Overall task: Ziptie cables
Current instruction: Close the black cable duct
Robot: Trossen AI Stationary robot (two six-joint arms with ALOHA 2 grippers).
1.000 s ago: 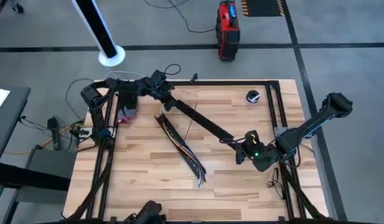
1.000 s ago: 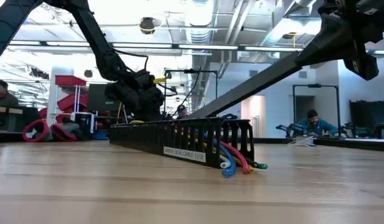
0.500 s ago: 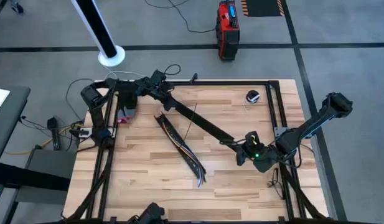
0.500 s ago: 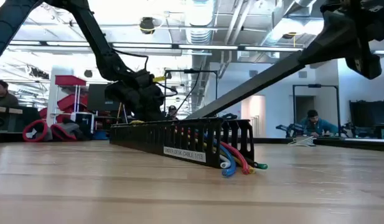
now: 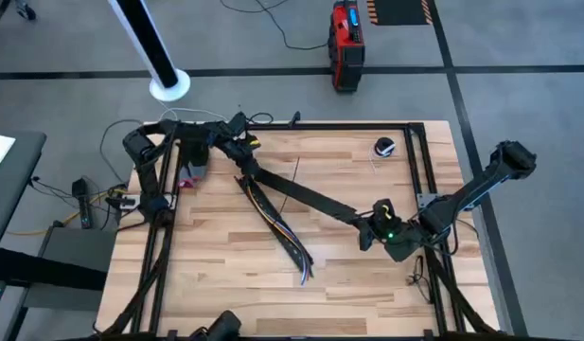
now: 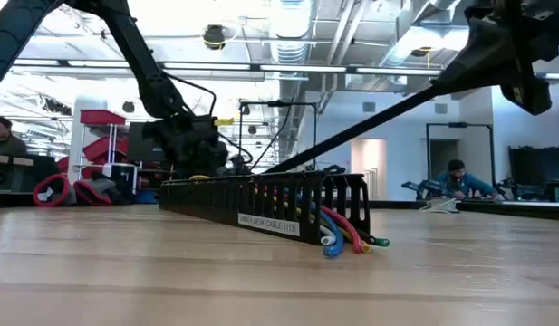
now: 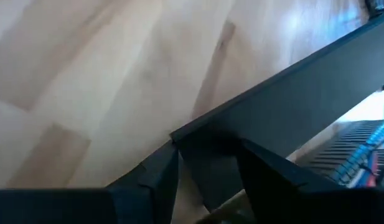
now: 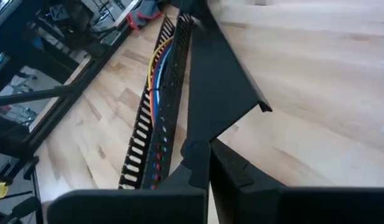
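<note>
Holding one long black strip (image 5: 301,196) between our two arms here: the left end effector (image 5: 242,154) is clamped on its far end near the table's (image 5: 216,265) back-left corner, and the right end effector (image 5: 372,227) pinches the other end over the right side. The strip hangs above the table, slanting up toward the right in the low view. The cables (image 5: 277,225) lie in the slotted channel (image 5: 293,244) on the table, just beside the strip, with coloured ends (image 6: 342,237) poking out of the near end.
</note>
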